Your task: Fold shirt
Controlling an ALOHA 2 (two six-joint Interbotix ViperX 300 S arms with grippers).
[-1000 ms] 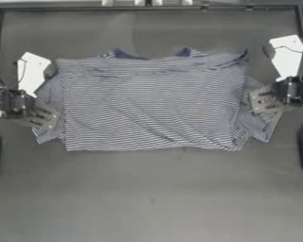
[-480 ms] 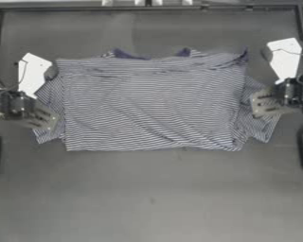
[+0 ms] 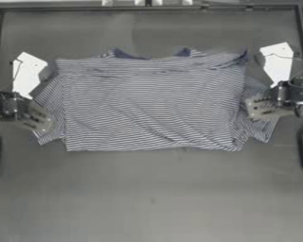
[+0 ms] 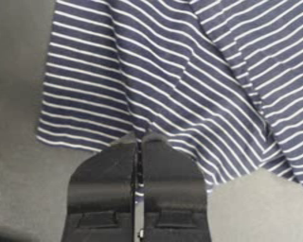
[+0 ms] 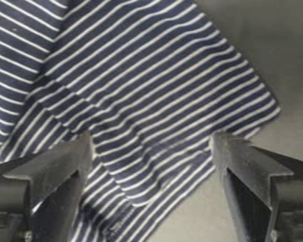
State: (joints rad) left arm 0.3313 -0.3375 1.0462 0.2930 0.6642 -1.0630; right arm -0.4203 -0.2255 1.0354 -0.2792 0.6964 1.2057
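We note striped shirt [image 3: 147, 106] spread flat at upper centre, left gripper [image 3: 40, 119] pinched onto its left sleeve, right gripper [image 3: 258, 109] spread wide over right sleeve.

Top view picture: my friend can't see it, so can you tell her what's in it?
A navy-and-white striped shirt lies spread on a dark table, its collar toward the far edge. The left gripper sits at one sleeve with jaws shut on the cloth, and the right gripper sits at the other sleeve with jaws open.
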